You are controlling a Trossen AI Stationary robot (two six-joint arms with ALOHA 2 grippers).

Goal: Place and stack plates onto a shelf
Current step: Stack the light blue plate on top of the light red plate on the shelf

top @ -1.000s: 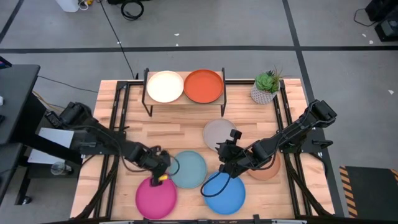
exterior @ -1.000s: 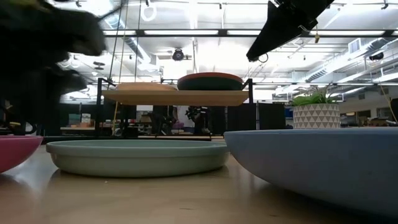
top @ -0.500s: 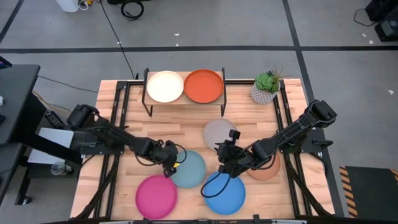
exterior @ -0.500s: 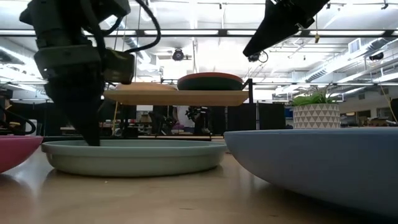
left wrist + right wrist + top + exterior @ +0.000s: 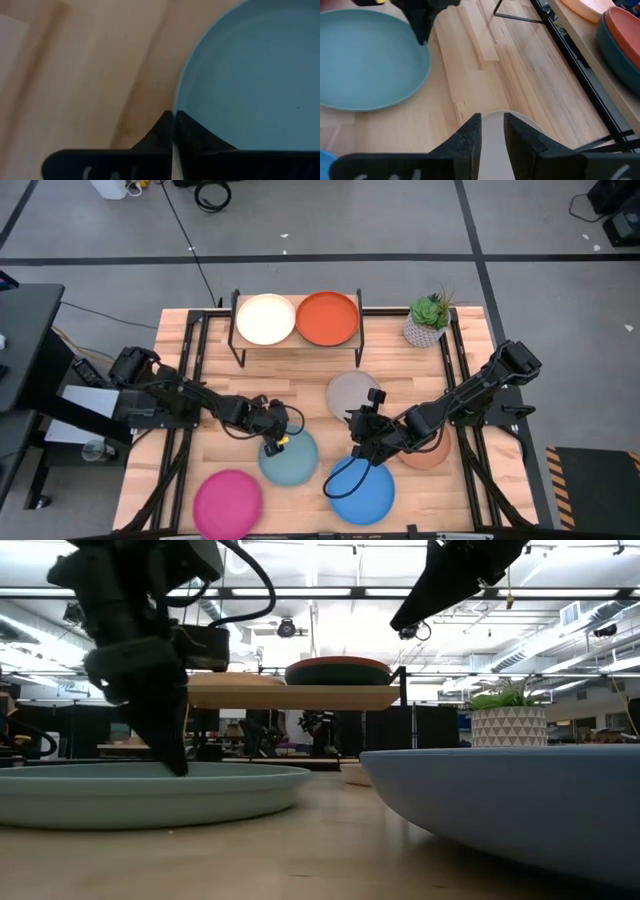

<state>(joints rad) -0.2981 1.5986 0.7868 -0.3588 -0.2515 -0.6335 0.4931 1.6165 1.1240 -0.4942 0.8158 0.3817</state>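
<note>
The shelf (image 5: 297, 343) at the far side carries a cream-pink plate (image 5: 265, 318) and an orange plate (image 5: 327, 318), which lies in a dark teal plate (image 5: 620, 55). On the table lie the light teal plate (image 5: 292, 462), magenta plate (image 5: 228, 502), blue plate (image 5: 362, 492), grey plate (image 5: 350, 392) and tan-brown plate (image 5: 428, 452). My left gripper (image 5: 275, 442) is shut at the light teal plate's far-left rim. My right gripper (image 5: 360, 425) is part open above the grey plate's near rim. My left gripper pinches the light teal plate's rim (image 5: 176, 100) at its far-left side, one finger outside and one inside. The fingers (image 5: 172, 755) point down, slanting in from the table's left. The plate lies level on the table. My right gripper hangs well above the grey plate's near rim (image 5: 492, 116), not holding it. It comes slanting down from the near right. The plate lies on the table.
A potted plant (image 5: 428, 320) stands at the far right beside the shelf. Black rails (image 5: 190, 370) run along the table's left and right sides. Bare wood lies between the shelf and the plates.
My left gripper has gone toward the table's right, from between the magenta and light teal plates to the light teal plate's rim, and has shut on it. The light teal plate has slid toward the near left. The magenta plate has slid toward the left near corner.
</note>
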